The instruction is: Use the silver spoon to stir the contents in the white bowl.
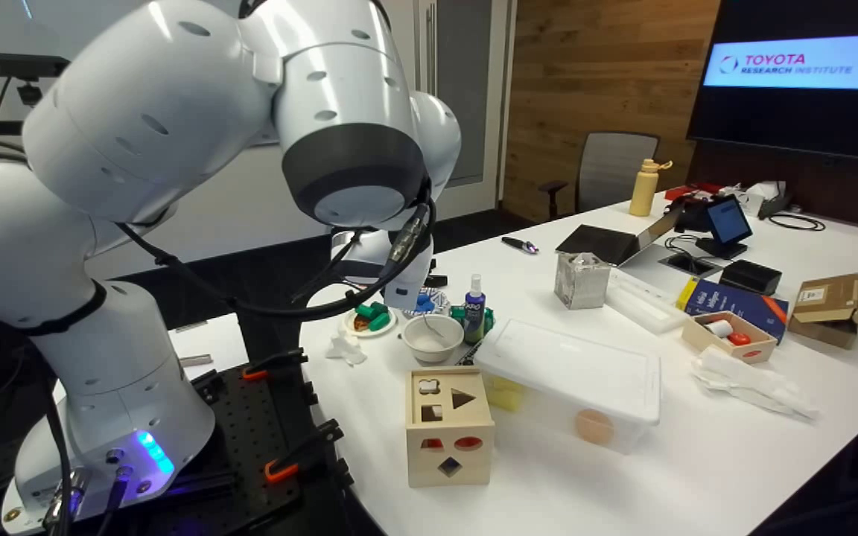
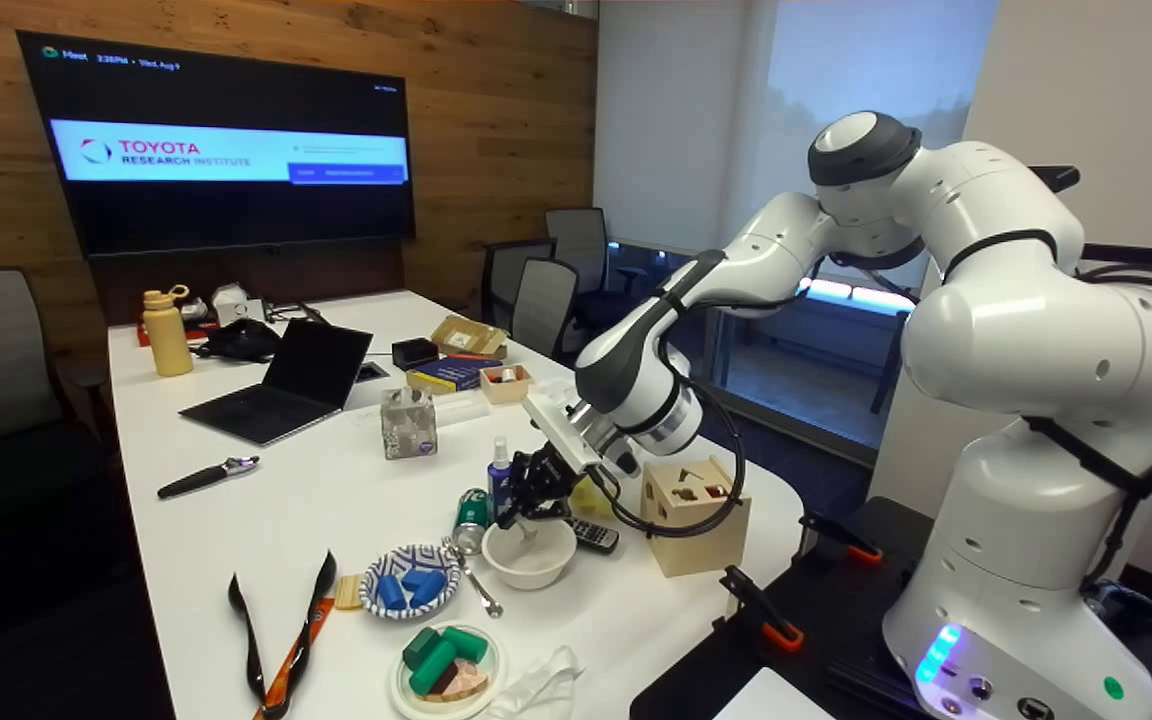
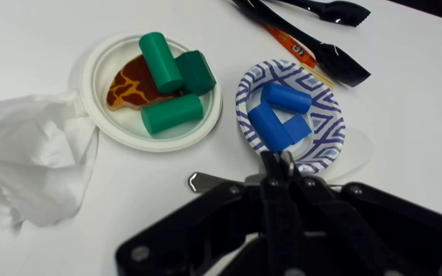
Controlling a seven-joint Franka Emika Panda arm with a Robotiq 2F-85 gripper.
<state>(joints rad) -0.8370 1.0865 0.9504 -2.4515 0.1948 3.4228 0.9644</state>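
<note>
The white bowl (image 1: 433, 339) stands on the table, and it also shows in an exterior view (image 2: 529, 556). My gripper (image 2: 519, 515) is over its far rim, tilted. In the wrist view the fingertips (image 3: 276, 156) are closed together with the silver spoon's handle end (image 3: 288, 161) between them. The silver spoon (image 2: 528, 531) reaches down into the bowl, and it shows thinly in an exterior view (image 1: 431, 325). The contents cannot be made out; the bowl's visible inside looks pale. My gripper hides most of the bowl in the wrist view.
Beside the bowl are a fork (image 2: 476, 580), a patterned bowl of blue blocks (image 2: 368, 600), a soda can (image 2: 471, 520), a spray bottle (image 1: 474, 316) and a remote (image 2: 593, 535). A plate of green blocks (image 3: 90, 86), the wooden cube (image 1: 449, 454) and a plastic container (image 1: 578, 365) stand near.
</note>
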